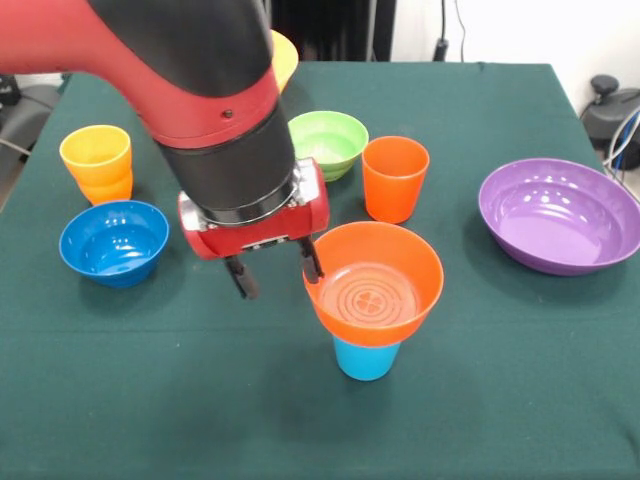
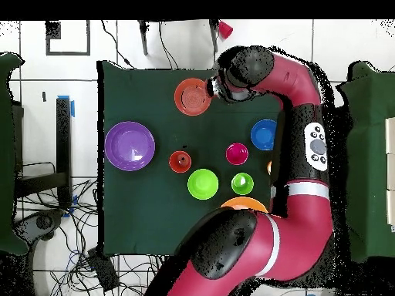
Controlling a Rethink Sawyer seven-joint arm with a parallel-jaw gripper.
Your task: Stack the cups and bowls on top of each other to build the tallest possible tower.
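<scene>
An orange bowl (image 1: 375, 285) (image 2: 193, 96) sits tilted a little on an upright light blue cup (image 1: 365, 358), forming a two-piece tower near the front of the table. My gripper (image 1: 277, 272) (image 2: 212, 86) hangs just left of this bowl, open, with nothing between its fingers. One fingertip (image 1: 312, 266) is right at the bowl's left rim; the other fingertip (image 1: 241, 279) stands apart over bare cloth. Loose on the table are an orange cup (image 1: 395, 178), a light green bowl (image 1: 328, 143), a purple bowl (image 1: 560, 215) and a blue bowl (image 1: 113, 242).
A yellow-orange cup (image 1: 96, 152) stands at the far left. A yellow bowl (image 1: 284, 56) peeks out behind the arm. The overhead view also shows a magenta cup (image 2: 237, 153) and a green cup (image 2: 242, 183), both hidden by the arm in the front view.
</scene>
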